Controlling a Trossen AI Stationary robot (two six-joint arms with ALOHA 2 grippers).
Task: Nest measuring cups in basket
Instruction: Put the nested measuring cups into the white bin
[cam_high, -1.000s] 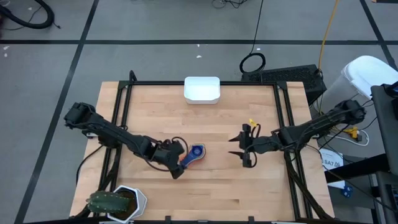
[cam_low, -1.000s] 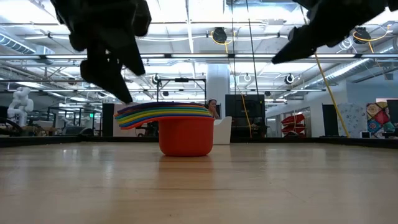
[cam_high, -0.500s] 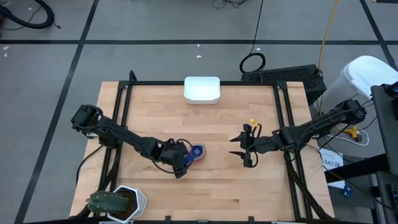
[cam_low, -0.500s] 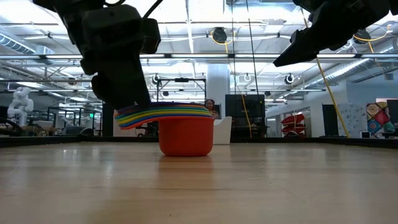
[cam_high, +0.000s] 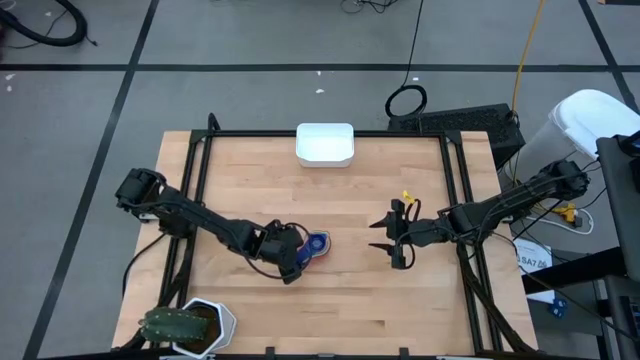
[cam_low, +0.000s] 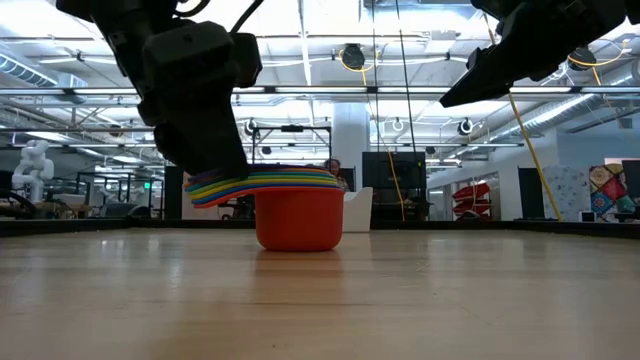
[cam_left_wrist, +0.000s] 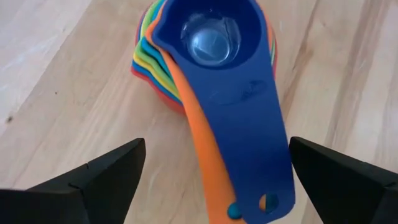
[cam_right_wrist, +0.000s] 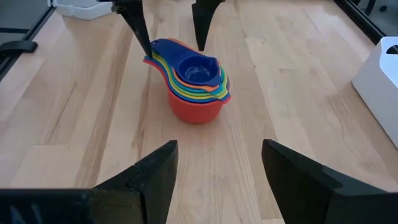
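The measuring cups (cam_high: 316, 243) stand nested in one stack on the bare wood near the table's middle, a red cup (cam_low: 299, 222) at the bottom and a blue one (cam_left_wrist: 214, 37) on top. Their handles (cam_left_wrist: 249, 149) fan out toward my left gripper (cam_high: 292, 262). That gripper is open, with one finger on either side of the handles (cam_right_wrist: 155, 50), and no touch shows. My right gripper (cam_high: 388, 240) hangs open above the table, to the right of the stack. The white basket (cam_high: 325, 145) sits at the far edge.
A white hexagonal pot (cam_high: 195, 325) with a green plant stands at the near left corner. A black frame (cam_high: 320, 133) runs around the tabletop. Bare wood lies between the stack and the basket.
My left gripper has come down and moved a little toward the cups, rolling slightly, so its open fingers now stand at the level of the handles. It is still moving slowly. The cups have not moved.
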